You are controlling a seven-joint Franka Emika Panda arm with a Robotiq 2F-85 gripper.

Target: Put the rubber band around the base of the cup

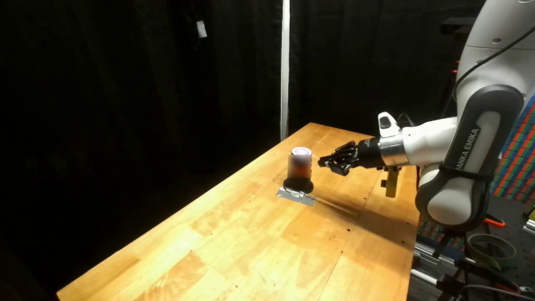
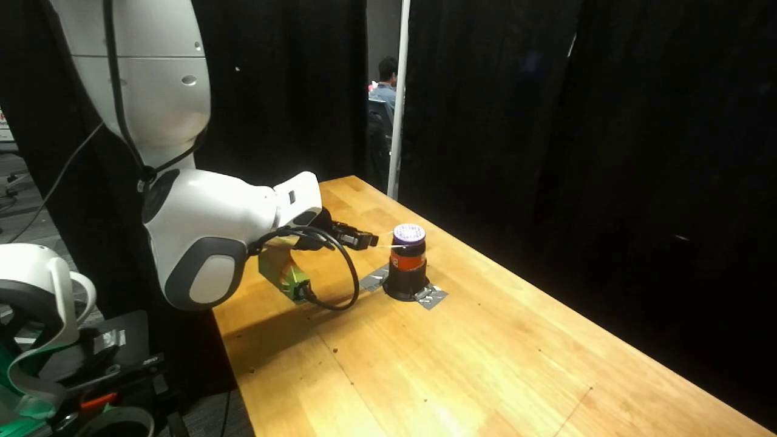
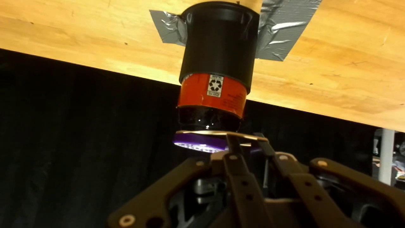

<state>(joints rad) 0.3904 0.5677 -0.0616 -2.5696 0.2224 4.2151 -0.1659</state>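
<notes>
The cup [image 1: 299,184] stands upright on the table with a black base, an orange-red band and a purple-rimmed white lid. It shows in both exterior views [image 2: 407,262], and upside down in the wrist view [image 3: 218,53]. The pale rubber band [image 3: 203,132] is stretched between the cup's top, at the lid's edge, and my fingers; its far side is hidden. Its thin strands also show in an exterior view [image 2: 390,246]. My gripper [image 3: 247,139] is beside the lid, with a gap between its fingers and the band running across the fingertips. It also shows in both exterior views [image 1: 321,161] [image 2: 374,240].
Silver tape [image 3: 278,34] fixes the cup's base to the wooden table [image 1: 267,238]. The table's edge and a black curtain [image 1: 125,104] lie close behind the cup. A camera [image 2: 285,276] and a looped cable [image 2: 349,291] hang under the wrist.
</notes>
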